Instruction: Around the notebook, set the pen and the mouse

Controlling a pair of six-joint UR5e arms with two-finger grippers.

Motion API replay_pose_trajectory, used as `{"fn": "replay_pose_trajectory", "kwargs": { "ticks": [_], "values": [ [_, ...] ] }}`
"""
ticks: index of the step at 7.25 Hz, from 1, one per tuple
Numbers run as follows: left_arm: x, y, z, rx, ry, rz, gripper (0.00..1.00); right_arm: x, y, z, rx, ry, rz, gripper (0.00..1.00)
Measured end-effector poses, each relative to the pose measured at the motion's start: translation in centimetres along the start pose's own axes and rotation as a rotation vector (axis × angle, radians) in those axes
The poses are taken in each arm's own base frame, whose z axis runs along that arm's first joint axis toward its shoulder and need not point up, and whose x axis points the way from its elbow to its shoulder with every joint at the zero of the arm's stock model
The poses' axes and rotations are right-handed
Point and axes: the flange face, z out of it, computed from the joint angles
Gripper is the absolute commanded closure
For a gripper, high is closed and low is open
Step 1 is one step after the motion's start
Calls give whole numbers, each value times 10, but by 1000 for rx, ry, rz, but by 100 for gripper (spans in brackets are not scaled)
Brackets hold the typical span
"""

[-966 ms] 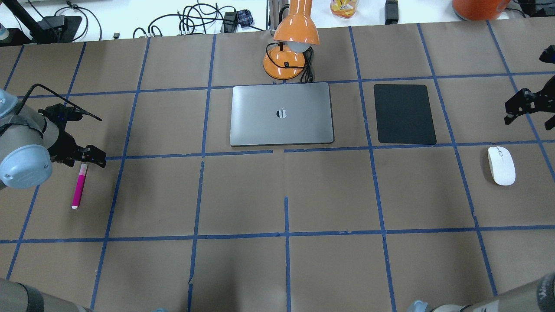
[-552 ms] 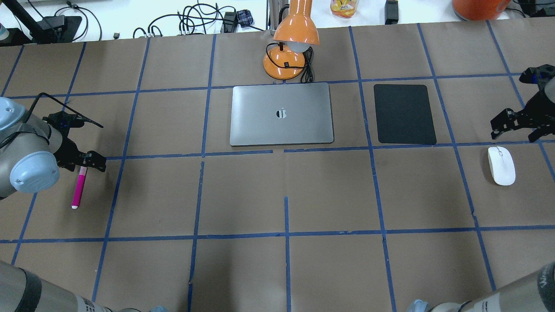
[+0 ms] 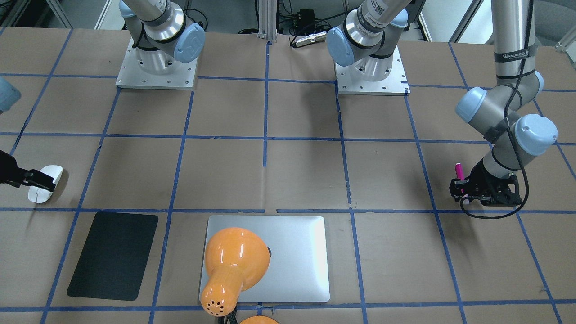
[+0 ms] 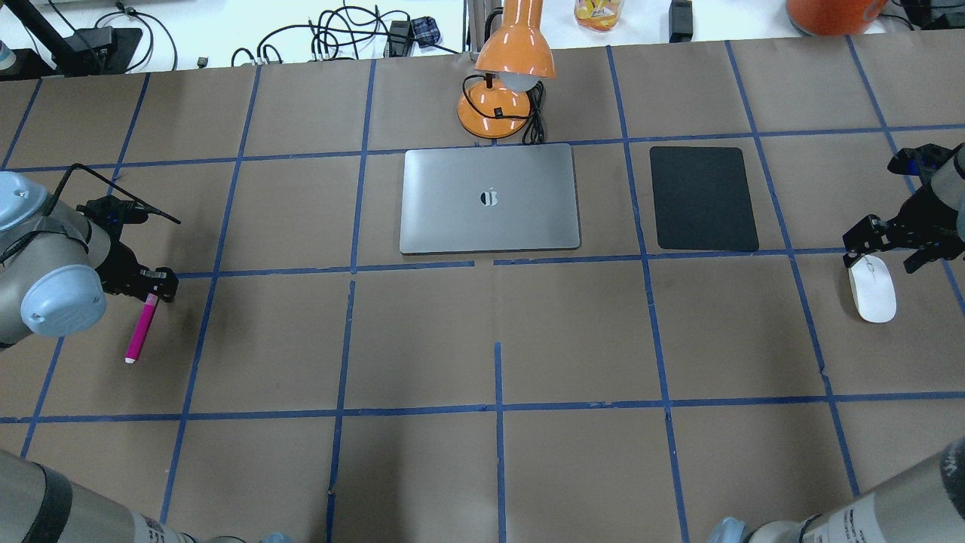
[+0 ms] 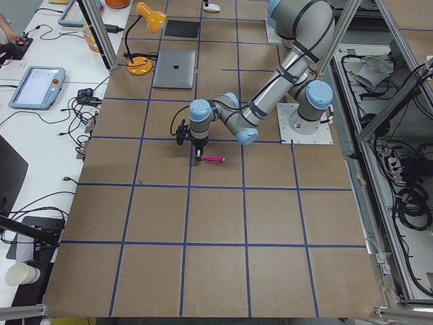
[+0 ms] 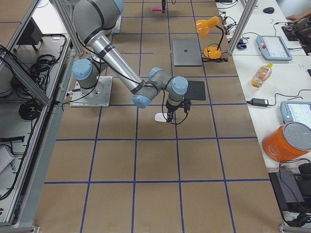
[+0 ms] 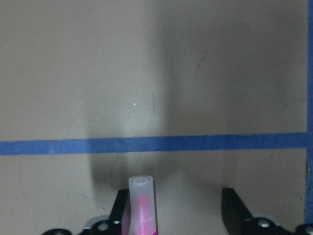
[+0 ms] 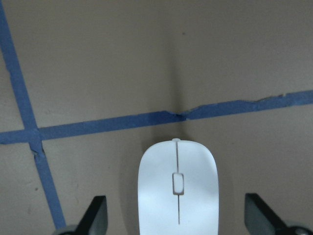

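Pen, a short magenta-pink marker stick with a pale cap, lies flat on the brown paper-covered table near the edge on the robot's left. The small white glossy oval mouse sits near the opposite edge, on the robot's right. Both are well apart from the large flat silver-grey notebook, which rests closed toward the table's far edge, just before an orange desk lamp and beside a matte black mat. Nothing has yet been placed around the notebook. The left gripper is low over the pen's cap end, its jaws apart with the cap between them, nearer one finger. The right gripper straddles the mouse's end with its jaws wide apart. Both grasps look about to be made, so both carries and placements remain.
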Motion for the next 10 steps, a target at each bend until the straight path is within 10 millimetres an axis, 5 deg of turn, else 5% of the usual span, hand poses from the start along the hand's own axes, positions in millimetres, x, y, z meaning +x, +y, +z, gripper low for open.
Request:
{"fn": "replay_pose_trajectory", "kwargs": {
  "ticks": [6,8,10],
  "values": [
    [8,-7,-21,-4,5,-122,100,6,4,13,-39,-12,-2,0],
    [39,-21,-41,-38,20,-290,100,4,3,14,-41,-13,-5,0],
    [100,-31,-62,-75,21,-485,100,3,2,14,-41,-14,-8,0]
  ]
}}
